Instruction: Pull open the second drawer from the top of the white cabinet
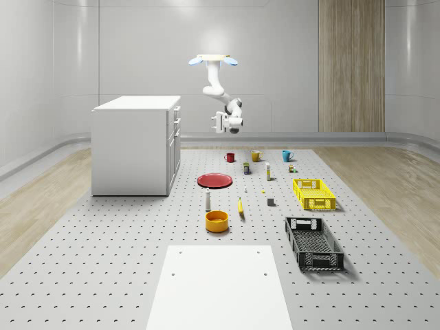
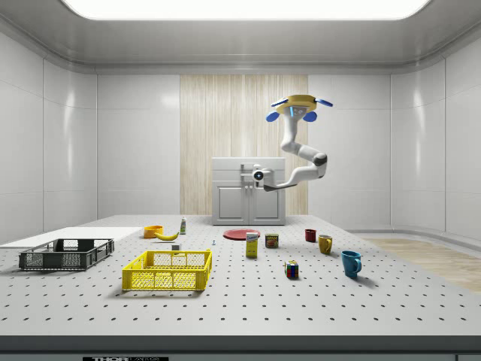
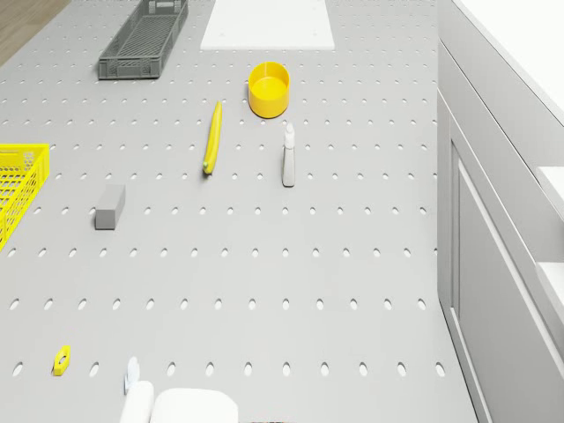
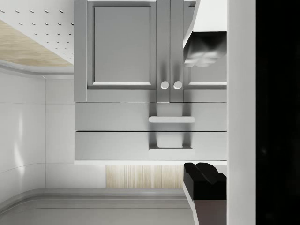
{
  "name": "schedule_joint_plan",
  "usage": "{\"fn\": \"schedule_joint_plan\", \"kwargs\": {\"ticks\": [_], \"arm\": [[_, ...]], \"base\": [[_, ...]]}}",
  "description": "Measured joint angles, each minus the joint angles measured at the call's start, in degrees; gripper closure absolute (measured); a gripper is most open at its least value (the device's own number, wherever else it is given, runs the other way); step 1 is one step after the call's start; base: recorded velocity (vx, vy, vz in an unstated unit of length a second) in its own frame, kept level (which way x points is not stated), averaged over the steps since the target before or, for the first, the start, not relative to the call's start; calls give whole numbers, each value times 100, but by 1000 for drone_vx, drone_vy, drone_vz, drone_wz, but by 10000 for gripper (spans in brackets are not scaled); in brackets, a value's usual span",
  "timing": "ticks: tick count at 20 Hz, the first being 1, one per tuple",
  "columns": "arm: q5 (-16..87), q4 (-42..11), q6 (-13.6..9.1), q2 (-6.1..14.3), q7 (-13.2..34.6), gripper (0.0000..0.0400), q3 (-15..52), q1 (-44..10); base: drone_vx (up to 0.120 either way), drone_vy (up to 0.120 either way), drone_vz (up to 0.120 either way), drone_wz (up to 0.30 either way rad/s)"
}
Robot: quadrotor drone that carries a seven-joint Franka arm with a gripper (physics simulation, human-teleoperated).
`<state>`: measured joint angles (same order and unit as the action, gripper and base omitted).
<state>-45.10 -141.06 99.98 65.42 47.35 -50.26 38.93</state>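
While the drone [image 1: 214,60] hovers beside the white cabinet [image 1: 134,144], gripper [image 1: 215,123] open, facing its drawers, apart

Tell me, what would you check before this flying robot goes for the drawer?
1. Drone hovers off the floor, in front of the white cabinet: ok.
2. Gripper faces the drawer fronts: ok.
3. Fingers spread apart, ready for a handle: ok.
4. Second drawer shut, nothing in front of it: ok.
5. Gripper has reached that drawer's handle: not ok, clear air lies between them.
6. Gripper level with that handle rather than the top one: cannot tell.
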Motion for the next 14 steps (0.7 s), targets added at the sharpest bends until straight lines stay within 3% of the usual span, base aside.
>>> {"fn": "schedule_joint_plan", "kwargs": {"ticks": [6, 14], "arm": [[47, -7, 47, 57, 40, 100, -14, 49], [-103, -218, 365, 101, 22, 100, 202, 127]], "base": [[113, 0, 0, 0], [0, 0, 0, 0]]}}
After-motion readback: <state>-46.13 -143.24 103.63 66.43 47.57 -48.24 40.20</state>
